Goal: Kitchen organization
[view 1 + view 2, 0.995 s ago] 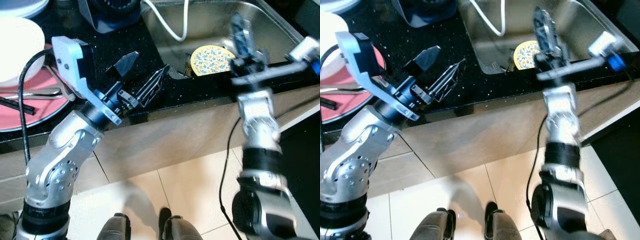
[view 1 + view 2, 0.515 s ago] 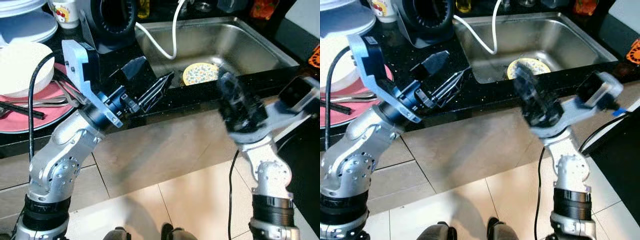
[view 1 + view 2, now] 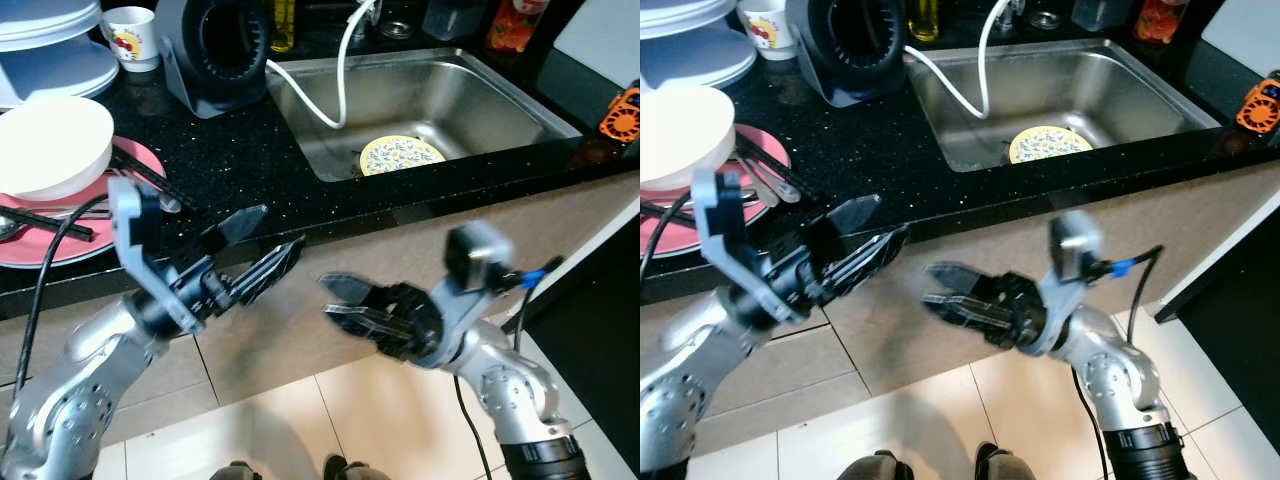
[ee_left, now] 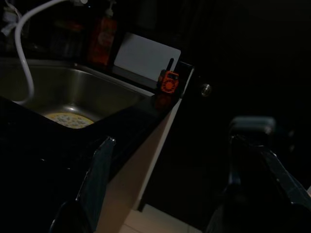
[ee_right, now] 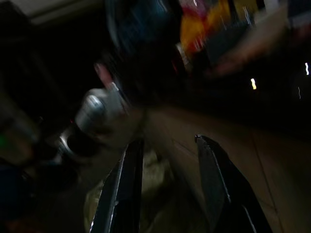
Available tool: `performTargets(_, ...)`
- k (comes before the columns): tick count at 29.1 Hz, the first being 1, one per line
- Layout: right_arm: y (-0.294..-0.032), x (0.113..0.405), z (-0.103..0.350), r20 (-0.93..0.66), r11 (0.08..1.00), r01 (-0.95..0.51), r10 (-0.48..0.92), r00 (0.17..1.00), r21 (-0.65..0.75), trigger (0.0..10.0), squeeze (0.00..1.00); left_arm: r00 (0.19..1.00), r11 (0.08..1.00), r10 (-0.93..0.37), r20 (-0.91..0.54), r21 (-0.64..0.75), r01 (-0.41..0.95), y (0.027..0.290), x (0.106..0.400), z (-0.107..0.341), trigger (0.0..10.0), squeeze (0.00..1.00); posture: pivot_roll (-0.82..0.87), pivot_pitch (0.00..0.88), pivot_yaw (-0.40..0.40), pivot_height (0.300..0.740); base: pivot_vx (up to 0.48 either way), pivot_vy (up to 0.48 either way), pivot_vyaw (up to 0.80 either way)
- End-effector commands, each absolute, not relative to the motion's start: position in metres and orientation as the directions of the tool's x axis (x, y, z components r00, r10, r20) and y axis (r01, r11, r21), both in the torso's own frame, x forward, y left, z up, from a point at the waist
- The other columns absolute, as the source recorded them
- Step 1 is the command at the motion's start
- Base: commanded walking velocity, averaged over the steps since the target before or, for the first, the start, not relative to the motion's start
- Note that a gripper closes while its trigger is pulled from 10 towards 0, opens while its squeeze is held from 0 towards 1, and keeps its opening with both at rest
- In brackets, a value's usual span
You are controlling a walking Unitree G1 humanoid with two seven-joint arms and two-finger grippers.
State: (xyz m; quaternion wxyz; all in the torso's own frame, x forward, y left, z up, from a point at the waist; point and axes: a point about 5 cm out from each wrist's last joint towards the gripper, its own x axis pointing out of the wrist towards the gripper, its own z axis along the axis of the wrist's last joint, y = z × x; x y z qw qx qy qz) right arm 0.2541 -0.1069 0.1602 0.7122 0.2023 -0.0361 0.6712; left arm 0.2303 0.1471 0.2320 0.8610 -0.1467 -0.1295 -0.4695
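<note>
A floral round plate lies in the steel sink. On the black counter at the left, a white bowl sits on a pink plate with chopsticks and spoons. My left gripper is open and empty, held just off the counter's front edge and pointing right. My right gripper is open and empty, lower down in front of the beige cabinet face and pointing left. In the dark left wrist view the floral plate lies beyond the open fingers.
A black appliance stands behind the sink's left corner, and a white hose hangs into the sink. Stacked plates and a cup are at the back left. An orange walkie-talkie sits at the right. Tiled floor lies below.
My right gripper has come away from over the sink and dropped below the counter edge, turning to point left. My left gripper has lowered off the counter. The camera view has shifted too.
</note>
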Motion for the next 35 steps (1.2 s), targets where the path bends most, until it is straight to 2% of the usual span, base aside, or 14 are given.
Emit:
performTargets(1, -0.107, 0.256, 0.152, 0.265, 0.065, -0.97, 0.956, 0.128, 0.236, 10.0, 0.0, 0.534, 0.534, -0.77, 0.349, -0.105, 0.839, 0.149, 0.229, 0.234, 10.0, 0.0, 0.18, 0.113, -0.05, 0.74, 0.0, 0.0, 0.0)
performTargets(2, -0.105, 0.259, 0.143, 0.202, 0.106, -0.966, 0.967, 0.155, 0.234, 10.0, 0.0, 0.545, 0.552, -0.761, 0.351, -0.089, 0.829, 0.15, 0.23, 0.237, 10.0, 0.0, 0.19, 0.116, -0.055, 0.74, 0.0, 0.0, 0.0)
performTargets(4, -0.105, 0.259, 0.143, 0.202, 0.106, -0.966, 0.967, 0.155, 0.234, 10.0, 0.0, 0.545, 0.552, -0.761, 0.351, -0.089, 0.829, 0.15, 0.23, 0.237, 10.0, 0.0, 0.19, 0.116, -0.055, 0.74, 0.0, 0.0, 0.0)
performTargets(6, -0.101, 0.27, 0.123, 0.044, 0.249, -0.949, 0.964, 0.262, 0.194, 10.0, 0.0, 0.57, 0.594, -0.745, 0.346, -0.044, 0.803, 0.151, 0.231, 0.243, 10.0, 0.0, 0.2, 0.121, -0.057, 0.74, 0.0, 0.0, 0.0)
performTargets(8, -0.099, 0.277, 0.11, -0.053, 0.324, -0.931, 0.946, 0.319, 0.167, 10.0, 0.0, 0.599, 0.635, -0.726, 0.338, -0.004, 0.772, 0.15, 0.231, 0.247, 10.0, 0.0, 0.21, 0.124, -0.063, 0.74, 0.0, 0.0, 0.0)
performTargets(13, -0.091, 0.269, 0.101, -0.079, 0.245, -0.953, 0.969, 0.234, 0.179, 10.0, 0.0, 0.645, 0.699, -0.693, 0.321, 0.083, 0.71, 0.145, 0.233, 0.253, 10.0, 0.0, 0.23, 0.135, -0.082, 0.74, 0.0, 0.0, 0.61)
performTargets(18, -0.085, 0.262, 0.099, -0.07, 0.162, -0.966, 0.986, 0.15, 0.201, 10.0, 0.0, 0.694, 0.761, -0.642, 0.327, 0.156, 0.63, 0.151, 0.237, 0.262, 10.0, 0.0, 0.24, 0.137, -0.088, 0.74, 0.0, 0.0, 0.79)
performTargets(22, -0.084, 0.261, 0.098, -0.072, 0.133, -0.97, 0.99, 0.12, 0.202, 10.0, 0.0, 0.721, 0.789, -0.613, 0.323, 0.221, 0.573, 0.157, 0.24, 0.27, 10.0, 0.0, 0.24, 0.137, -0.089, 0.74, 0.0, 0.0, 0.79)
performTargets(25, -0.084, 0.262, 0.097, -0.081, 0.136, -0.971, 0.989, 0.122, 0.198, 10.0, 0.0, 0.749, 0.81, -0.583, 0.314, 0.293, 0.508, 0.164, 0.244, 0.278, 10.0, 0.0, 0.23, 0.133, -0.089, 0.74, 0.0, 0.0, 0.78)
performTargets(28, -0.086, 0.268, 0.092, -0.127, 0.215, -0.964, 0.972, 0.196, 0.155, 10.0, 0.0, 0.814, 0.812, -0.507, 0.284, 0.474, 0.34, 0.18, 0.254, 0.292, 10.0, 0.0, 0.23, 0.134, -0.089, 0.74, 0.0, 0.0, 0.0)
performTargets(31, -0.086, 0.267, 0.092, -0.118, 0.214, -0.963, 0.973, 0.197, 0.161, 10.0, 0.0, 0.863, 0.781, -0.431, 0.266, 0.588, 0.209, 0.2, 0.262, 0.301, 10.0, 0.0, 0.22, 0.133, -0.085, 0.74, 0.0, 0.0, 0.0)
performTargets(35, -0.083, 0.266, 0.092, -0.106, 0.212, -0.963, 0.975, 0.197, 0.167, 10.0, 0.0, 0.894, 0.718, -0.383, 0.234, 0.684, 0.128, 0.219, 0.27, 0.306, 10.0, 0.0, 0.21, 0.136, -0.079, 0.74, 0.0, 0.0, 0.0)
